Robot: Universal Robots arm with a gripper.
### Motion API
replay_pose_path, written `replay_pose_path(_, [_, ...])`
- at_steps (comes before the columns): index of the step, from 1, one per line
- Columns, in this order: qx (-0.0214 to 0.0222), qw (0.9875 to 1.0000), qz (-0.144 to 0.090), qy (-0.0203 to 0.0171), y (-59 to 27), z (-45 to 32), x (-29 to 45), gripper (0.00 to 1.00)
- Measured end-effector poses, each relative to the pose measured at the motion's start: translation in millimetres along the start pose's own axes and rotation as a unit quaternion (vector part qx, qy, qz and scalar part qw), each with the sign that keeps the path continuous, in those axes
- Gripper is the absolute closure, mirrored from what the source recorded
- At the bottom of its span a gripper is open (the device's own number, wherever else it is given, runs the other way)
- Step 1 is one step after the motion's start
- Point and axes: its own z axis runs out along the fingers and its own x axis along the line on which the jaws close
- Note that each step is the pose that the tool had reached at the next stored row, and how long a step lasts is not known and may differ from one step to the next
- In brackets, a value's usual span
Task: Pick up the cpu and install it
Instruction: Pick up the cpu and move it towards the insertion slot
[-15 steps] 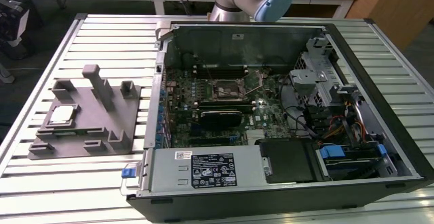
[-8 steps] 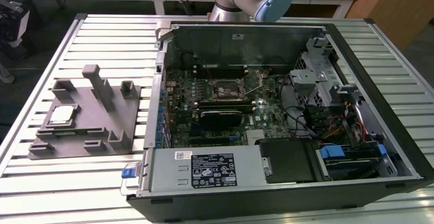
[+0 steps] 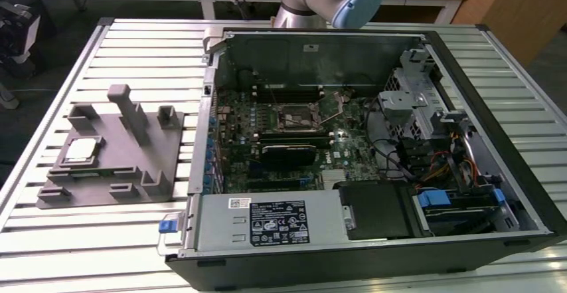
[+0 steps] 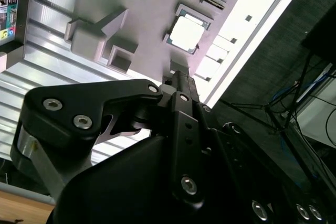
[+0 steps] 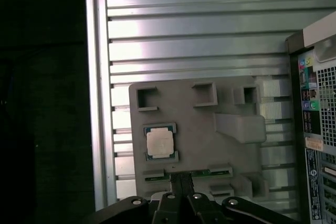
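On the grey fixture [image 3: 115, 167], in a shallow square seat, the cpu [image 5: 160, 142] is lying flat with its silvery top up, near the gripper [image 5: 181, 178] but not touching it. The jaws are standing closed, holding nothing. The exterior view is showing the open computer case [image 3: 354, 266] with the motherboard socket [image 3: 295, 115] and a white label [image 3: 275, 221] whose print I cannot read.

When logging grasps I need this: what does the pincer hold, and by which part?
Nothing; the cpu lies on the grey fixture, apart from the shut pincer.
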Motion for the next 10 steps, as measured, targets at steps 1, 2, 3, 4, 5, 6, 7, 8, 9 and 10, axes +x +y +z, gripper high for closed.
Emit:
replay_pose_path(1, [0.0,1.0,0.0,0.0,-0.1,0.5,0.0,0.89])
replay_pose_path(2, [0.0,1.0,0.0,0.0,-0.2,1.0,0.0,0.89])
replay_pose_path(3, [-0.0001,1.0,0.0,-0.0001,-0.4,1.7,0.0,0.89])
replay_pose_path(4, [0.0,1.0,0.0,0.0,-0.8,2.2,0.0,0.89])
replay_pose_path(5, [0.0,1.0,-0.001,0.0001,-1.1,2.9,0.0,0.89])
replay_pose_path(6, [-0.0001,1.0,-0.003,0.0001,-1.4,3.7,0.0,0.83])
replay_pose_path(7, [-0.0001,1.0,-0.005,0.0002,-1.7,4.5,0.1,0.77])
replay_pose_path(8, [-0.0002,1.0,-0.006,0.0003,-2.1,5.4,0.1,0.71])
replay_pose_path(9, [-0.0002,1.0,-0.008,0.0004,-2.5,6.4,0.2,0.71])
replay_pose_path(10, [-0.0003,0.9999,-0.011,0.0008,-2.8,7.3,0.2,0.65])
